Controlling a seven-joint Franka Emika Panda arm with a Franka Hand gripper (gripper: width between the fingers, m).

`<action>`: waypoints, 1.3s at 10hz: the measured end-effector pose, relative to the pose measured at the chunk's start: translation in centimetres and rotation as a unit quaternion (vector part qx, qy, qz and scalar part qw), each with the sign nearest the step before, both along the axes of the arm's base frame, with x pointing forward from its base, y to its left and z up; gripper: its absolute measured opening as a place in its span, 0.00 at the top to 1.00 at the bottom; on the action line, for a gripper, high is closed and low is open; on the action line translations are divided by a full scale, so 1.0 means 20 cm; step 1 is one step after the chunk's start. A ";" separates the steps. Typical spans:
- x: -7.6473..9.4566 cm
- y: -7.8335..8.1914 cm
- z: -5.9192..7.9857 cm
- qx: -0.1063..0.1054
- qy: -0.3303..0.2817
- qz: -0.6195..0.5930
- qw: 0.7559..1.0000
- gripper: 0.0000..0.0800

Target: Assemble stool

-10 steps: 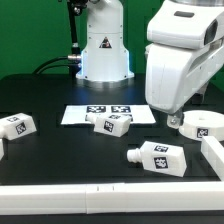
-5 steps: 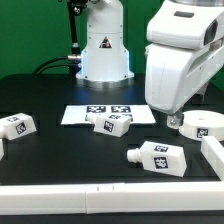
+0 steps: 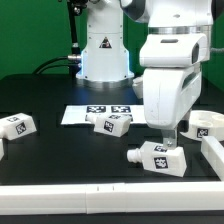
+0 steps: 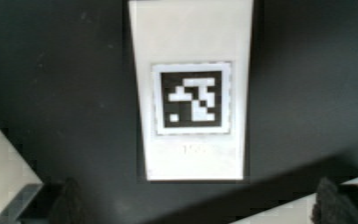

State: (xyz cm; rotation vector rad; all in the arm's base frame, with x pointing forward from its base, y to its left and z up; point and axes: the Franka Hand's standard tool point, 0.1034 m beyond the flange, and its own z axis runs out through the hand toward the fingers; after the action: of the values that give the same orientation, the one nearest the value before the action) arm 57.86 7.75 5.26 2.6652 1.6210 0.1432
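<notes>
Below spread pincer (image 4: pixel 194 207): chunky white plastic stool leg (image 4: pixel 194 40) with black-and-white square tag (image 4: pixel 192 97), lying on dark surface (image 4: pixel 51 100), not gripped.

The arm (image 3: pixel 170 80) has swung toward the exterior view's left, now above the front leg (image 3: pixel 158 158).

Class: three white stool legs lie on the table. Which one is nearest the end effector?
The front leg, directly under the end effector. The middle leg and the left leg lie farther off, toward the exterior view's left.
</notes>
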 end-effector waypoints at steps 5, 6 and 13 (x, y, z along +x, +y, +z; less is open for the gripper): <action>-0.04 -0.08 -0.19 0.002 0.003 0.003 1.000 0.19; -0.05 -0.08 -0.20 0.002 0.004 0.003 1.000 0.30; -0.19 -0.45 -0.15 -0.004 0.019 -0.065 0.998 0.59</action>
State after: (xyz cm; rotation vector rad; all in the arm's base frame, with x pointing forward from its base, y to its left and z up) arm 54.14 -1.27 2.27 2.7736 1.4483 0.0836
